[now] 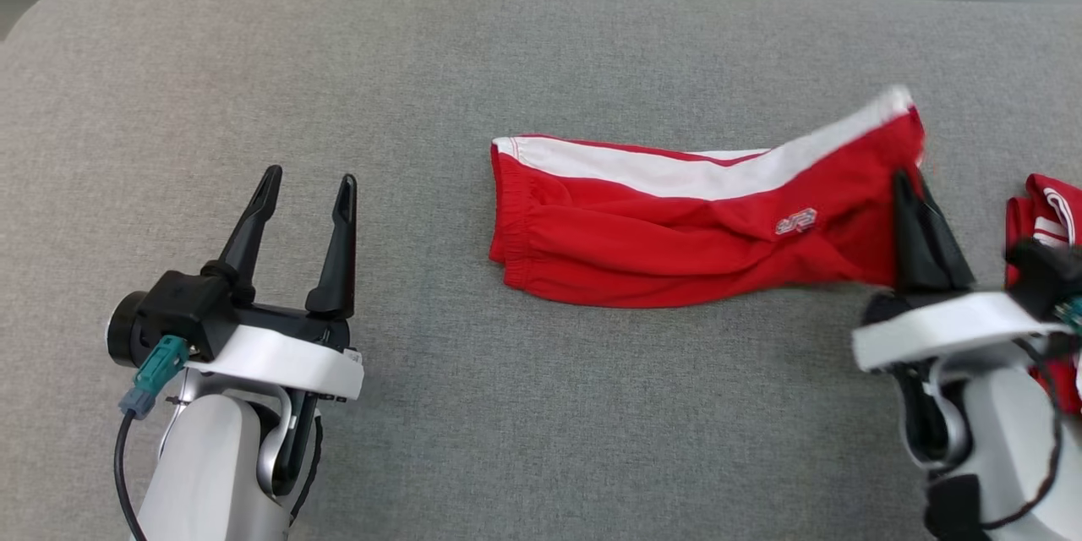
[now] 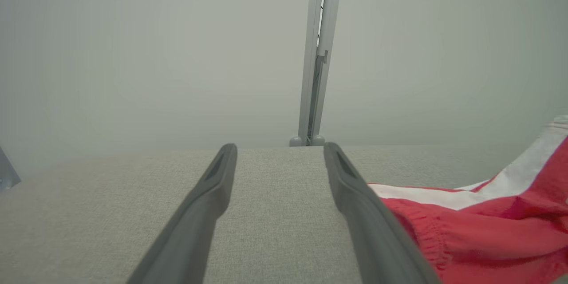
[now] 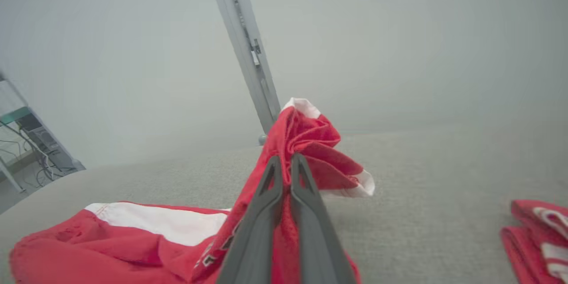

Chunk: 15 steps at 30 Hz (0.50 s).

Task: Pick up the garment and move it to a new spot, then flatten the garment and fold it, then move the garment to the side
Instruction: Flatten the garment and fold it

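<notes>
- The right gripper (image 1: 906, 182) is clamping shut on the right end of the garment (image 1: 676, 228), with both dark fingers pressed together and red cloth between them.
- In the right wrist view, that gripper (image 3: 286, 159) is holding a bunched corner of the garment (image 3: 306, 137) up off the surface, with the white hem folding over beside the fingertips.
- The rest of the garment is lying flat across the middle of the grey surface (image 1: 423, 59), red with a white band along its far edge. Its gathered end is pointing toward the robot's left.
- The left gripper (image 1: 309, 179) is hovering well to the left of the garment, with its fingers spread wide and nothing between them.
- In the left wrist view, the left gripper (image 2: 279, 148) is framing bare grey cloth, and the garment (image 2: 488, 230) is sitting just off to its right.
- A second red piece (image 1: 1044, 211) is lying at the right edge, apart from the held garment, and is also showing in the right wrist view (image 3: 537, 226).
- The surface is a grey woven covering with a rounded far-left corner.
- A pale wall is rising behind it, with a grey upright post (image 2: 317, 53) standing at the far edge.
- Cables and shelving (image 3: 31, 142) are showing dimly off to one side in the right wrist view.
</notes>
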{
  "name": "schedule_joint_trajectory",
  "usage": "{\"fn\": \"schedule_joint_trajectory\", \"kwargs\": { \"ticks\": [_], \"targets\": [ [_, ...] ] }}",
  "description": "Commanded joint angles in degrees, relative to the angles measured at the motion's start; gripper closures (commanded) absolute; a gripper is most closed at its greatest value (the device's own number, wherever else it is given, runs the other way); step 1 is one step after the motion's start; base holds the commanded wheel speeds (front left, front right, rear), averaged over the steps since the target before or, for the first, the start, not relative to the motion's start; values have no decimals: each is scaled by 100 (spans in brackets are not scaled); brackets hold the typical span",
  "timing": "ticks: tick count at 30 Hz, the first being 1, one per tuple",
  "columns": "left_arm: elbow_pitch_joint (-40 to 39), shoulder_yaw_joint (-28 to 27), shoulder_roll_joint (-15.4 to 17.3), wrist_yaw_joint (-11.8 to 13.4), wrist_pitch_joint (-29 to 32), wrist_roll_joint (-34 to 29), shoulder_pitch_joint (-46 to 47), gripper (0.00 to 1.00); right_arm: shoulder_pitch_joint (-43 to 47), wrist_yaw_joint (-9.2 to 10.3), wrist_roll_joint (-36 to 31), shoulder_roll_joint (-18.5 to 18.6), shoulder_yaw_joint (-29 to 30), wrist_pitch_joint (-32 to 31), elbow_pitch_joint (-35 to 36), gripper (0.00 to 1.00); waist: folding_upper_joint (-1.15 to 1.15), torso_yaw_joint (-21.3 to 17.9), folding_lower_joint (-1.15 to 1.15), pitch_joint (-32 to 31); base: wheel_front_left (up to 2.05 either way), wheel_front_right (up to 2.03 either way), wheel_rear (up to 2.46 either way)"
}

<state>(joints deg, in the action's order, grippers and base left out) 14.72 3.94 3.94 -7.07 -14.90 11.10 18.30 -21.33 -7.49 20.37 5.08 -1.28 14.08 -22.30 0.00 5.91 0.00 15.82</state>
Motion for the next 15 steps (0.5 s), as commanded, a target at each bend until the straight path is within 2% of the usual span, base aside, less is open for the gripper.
{"fn": "schedule_joint_trajectory", "kwargs": {
  "ticks": [1,5,8,13,15],
  "targets": [
    [-18,-5,1,-28,-19,5,-28,0,-95,-2,-74,-40,-88,-22,144,100,0,18,0,-13,0,0,0],
    [-30,-9,-5,-35,-19,25,-50,0,-234,-2,-263,-135,-747,-219,786,100,0,73,0,-37,0,0,0],
    [-28,22,-14,-39,-19,50,-24,0,-434,-2,-235,-198,-1295,-399,999,100,0,150,0,-32,0,0,0],
    [4,127,-36,-35,-19,105,71,0,-729,-2,156,-203,-2235,-525,814,100,0,357,0,7,0,0,0],
    [22,166,-52,-39,-19,149,84,0,-868,-2,457,-196,-2714,-470,500,100,0,455,0,18,0,0,0]
  ]
}}
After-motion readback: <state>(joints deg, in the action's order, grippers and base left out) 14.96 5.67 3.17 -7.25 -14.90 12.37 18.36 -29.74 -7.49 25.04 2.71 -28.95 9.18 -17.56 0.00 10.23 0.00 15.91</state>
